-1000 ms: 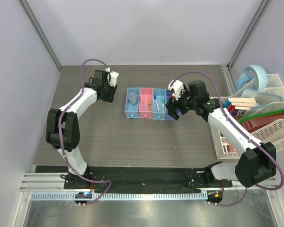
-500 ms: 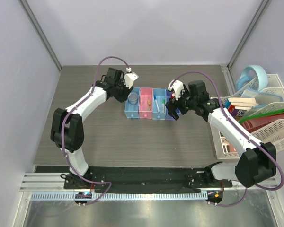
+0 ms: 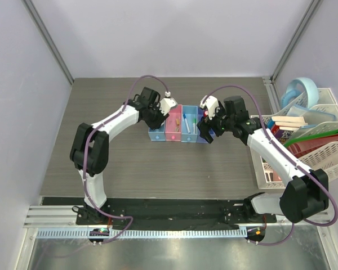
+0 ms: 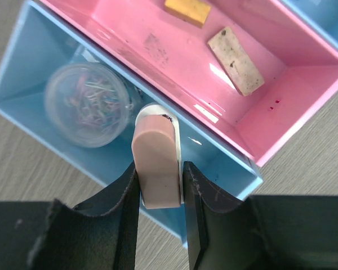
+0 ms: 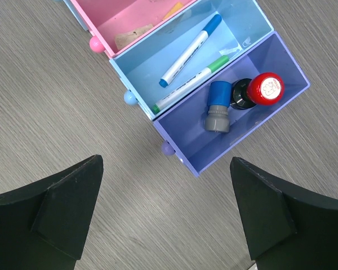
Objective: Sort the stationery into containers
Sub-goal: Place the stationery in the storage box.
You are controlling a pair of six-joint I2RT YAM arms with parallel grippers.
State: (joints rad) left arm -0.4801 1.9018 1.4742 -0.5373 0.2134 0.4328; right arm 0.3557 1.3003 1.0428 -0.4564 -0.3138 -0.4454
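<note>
My left gripper (image 4: 160, 175) is shut on the pink eraser (image 4: 155, 152) and holds it over the near corner of the leftmost light blue bin (image 4: 22, 79), right beside the wall it shares with the pink bin (image 4: 304, 95). The clear round tub of paper clips lies in that blue bin. The tan block (image 4: 235, 61) lies in the pink bin. In the top view the left gripper (image 3: 161, 115) is above the row of bins (image 3: 158, 136). My right gripper (image 5: 166, 194) is open and empty, above bare table just in front of the darker blue bin (image 5: 211, 152), which holds the red-capped black bottle (image 5: 263, 90). Two white pens (image 5: 190, 49) lie in the third bin.
An orange piece (image 4: 187, 10) lies in the pink bin and a blue-and-grey cylinder (image 5: 218, 111) in the darker blue bin. The white rack (image 3: 270, 174) with books and folders stands at the right table edge, behind the right arm.
My left arm has swung right from just left of the bins to above the leftmost bins, carrying the pink eraser. The right arm has not moved.
</note>
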